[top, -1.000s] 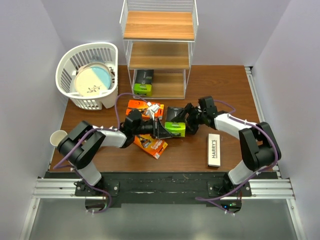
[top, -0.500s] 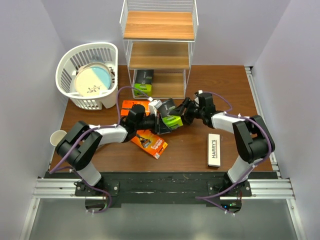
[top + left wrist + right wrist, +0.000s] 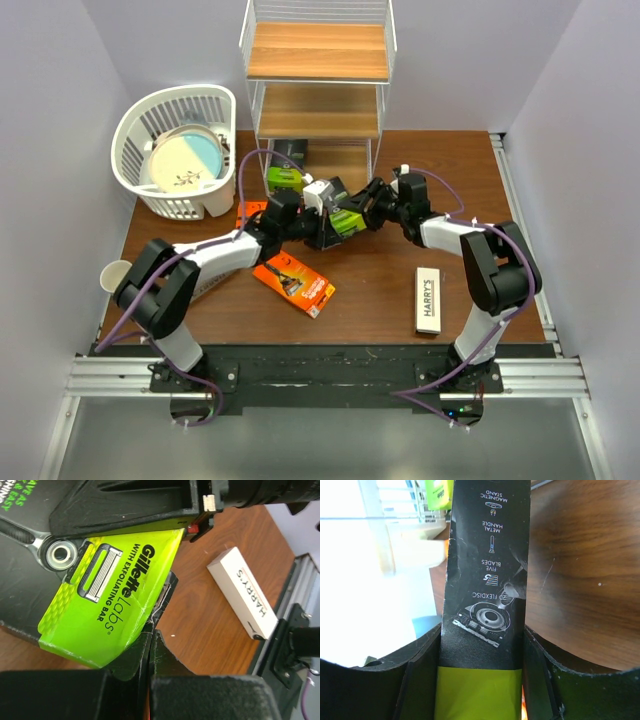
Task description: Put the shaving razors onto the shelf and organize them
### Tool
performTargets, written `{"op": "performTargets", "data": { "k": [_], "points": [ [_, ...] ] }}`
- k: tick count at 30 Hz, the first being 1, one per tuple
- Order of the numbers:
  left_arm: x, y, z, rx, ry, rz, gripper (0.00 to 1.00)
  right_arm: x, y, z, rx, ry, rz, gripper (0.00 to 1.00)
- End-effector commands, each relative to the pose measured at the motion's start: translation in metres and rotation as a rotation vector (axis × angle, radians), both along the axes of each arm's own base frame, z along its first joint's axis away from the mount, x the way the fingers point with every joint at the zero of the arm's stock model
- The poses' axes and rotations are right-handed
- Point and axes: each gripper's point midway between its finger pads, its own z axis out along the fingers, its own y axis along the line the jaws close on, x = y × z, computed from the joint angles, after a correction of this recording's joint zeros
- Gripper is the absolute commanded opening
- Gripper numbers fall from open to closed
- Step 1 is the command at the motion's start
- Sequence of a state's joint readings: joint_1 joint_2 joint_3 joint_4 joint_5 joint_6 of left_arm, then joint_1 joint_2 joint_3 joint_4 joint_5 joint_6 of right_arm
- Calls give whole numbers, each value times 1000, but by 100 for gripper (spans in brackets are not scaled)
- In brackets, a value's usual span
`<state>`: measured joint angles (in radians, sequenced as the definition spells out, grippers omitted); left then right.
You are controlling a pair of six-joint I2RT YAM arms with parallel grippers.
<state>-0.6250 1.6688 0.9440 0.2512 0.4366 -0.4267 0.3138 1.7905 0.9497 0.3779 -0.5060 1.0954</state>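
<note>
- Just in front of the shelf [image 3: 318,50], near the right half of its bottom tier, a black-and-lime pack [image 3: 340,212] is held off the table [image 3: 380,290] between the two arms.
- The right gripper [image 3: 481,635] is clamped on this pack, one finger pressed to each long side, with the black printed end pointing away towards the shelf.
- The left gripper [image 3: 151,635] has its fingers drawn almost together at the pack's lime-green end, with nothing nipped between them.
- A second black-and-lime pack [image 3: 285,172] sits on the left of the shelf's bottom tier.
- An orange box [image 3: 293,283] lies flat on the table, well out in front of the shelf.
- The HARRY'S box [image 3: 428,300] lies in front of the shelf and off to its right, well apart from it.
- A white basket [image 3: 135,125] stands to the left of the shelf.
</note>
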Motion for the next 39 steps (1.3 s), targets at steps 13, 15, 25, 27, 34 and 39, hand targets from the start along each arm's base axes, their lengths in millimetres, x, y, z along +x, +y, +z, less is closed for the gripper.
{"op": "performTargets", "data": {
  "k": [13,15,25,27,34,39],
  "points": [
    [97,63,-32,383,-145,494,0,47,-4,15,27,-168,-104,54],
    [104,61,-40,392,-141,517,0,48,-8,5,-7,-156,-120,66],
    [118,27,-44,368,-144,546,0,39,-46,-14,-142,-80,-121,99],
    [120,19,-41,338,-129,545,0,32,-51,-7,-153,-89,-101,99],
    [125,3,-29,281,-113,536,0,1,-67,-2,-191,-72,-45,99],
    [133,-16,-1,215,-127,507,0,-16,-68,0,-200,-62,-18,99]
  ]
}}
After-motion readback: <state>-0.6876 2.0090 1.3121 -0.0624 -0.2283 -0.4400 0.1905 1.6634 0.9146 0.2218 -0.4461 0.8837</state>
